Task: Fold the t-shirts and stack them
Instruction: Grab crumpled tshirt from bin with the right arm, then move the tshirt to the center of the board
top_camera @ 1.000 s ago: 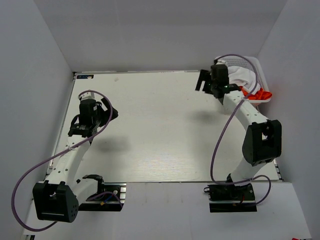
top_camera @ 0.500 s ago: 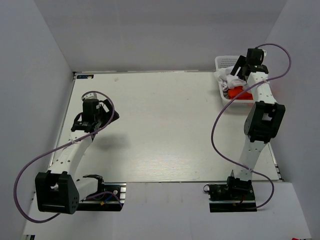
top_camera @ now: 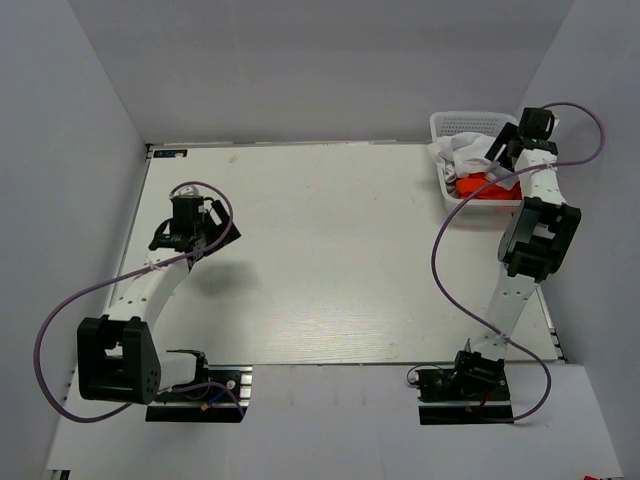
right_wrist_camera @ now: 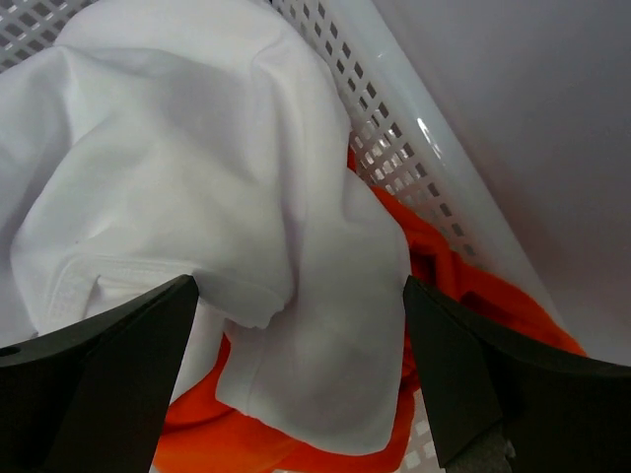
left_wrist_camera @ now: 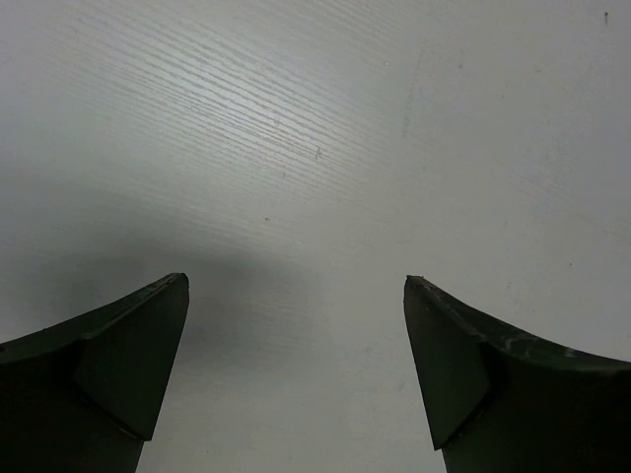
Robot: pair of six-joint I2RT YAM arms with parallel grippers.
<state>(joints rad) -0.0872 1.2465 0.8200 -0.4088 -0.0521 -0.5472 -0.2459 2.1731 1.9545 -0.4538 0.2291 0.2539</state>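
A crumpled white t-shirt (right_wrist_camera: 197,168) lies on top of an orange t-shirt (right_wrist_camera: 463,286) inside the white lattice basket (right_wrist_camera: 394,108). Both also show in the top view, the white shirt (top_camera: 462,152) and the orange shirt (top_camera: 482,186) at the table's far right. My right gripper (right_wrist_camera: 301,296) is open just above the white shirt, holding nothing. My left gripper (left_wrist_camera: 296,286) is open and empty over bare table at the left (top_camera: 190,222). No grey shirt is in view.
The basket (top_camera: 452,124) stands in the far right corner against the grey walls. The white wood-grain table (top_camera: 320,260) fills the middle. Cables loop beside both arms.
My right arm has swung from the table's far middle right to over the basket, and it now hangs above the shirts. My left gripper has moved slightly down.
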